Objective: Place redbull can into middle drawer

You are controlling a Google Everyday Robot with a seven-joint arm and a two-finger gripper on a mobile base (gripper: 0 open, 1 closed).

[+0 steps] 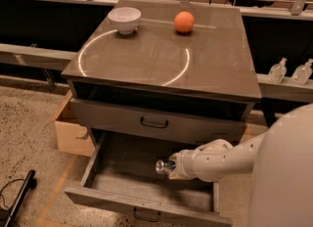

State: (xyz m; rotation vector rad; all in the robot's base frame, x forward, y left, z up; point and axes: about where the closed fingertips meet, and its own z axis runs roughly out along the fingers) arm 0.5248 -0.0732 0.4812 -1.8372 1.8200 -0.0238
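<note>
The middle drawer (pixel 117 199) is pulled wide open at the bottom of the grey cabinet, its black handle at the front edge. My arm reaches in from the right over the drawer's inside. The gripper (pixel 172 167) is shut on the redbull can (pixel 162 166), which lies sideways with its shiny end pointing left, a little above the drawer floor, right of centre. The fingers are mostly hidden behind the white wrist.
The grey drawer above (pixel 154 122) is closed. A white bowl (pixel 124 19) and an orange ball (pixel 184 21) sit on the cabinet top. A cardboard box (pixel 68 133) stands left of the cabinet. Two clear bottles (pixel 277 70) are on the right ledge.
</note>
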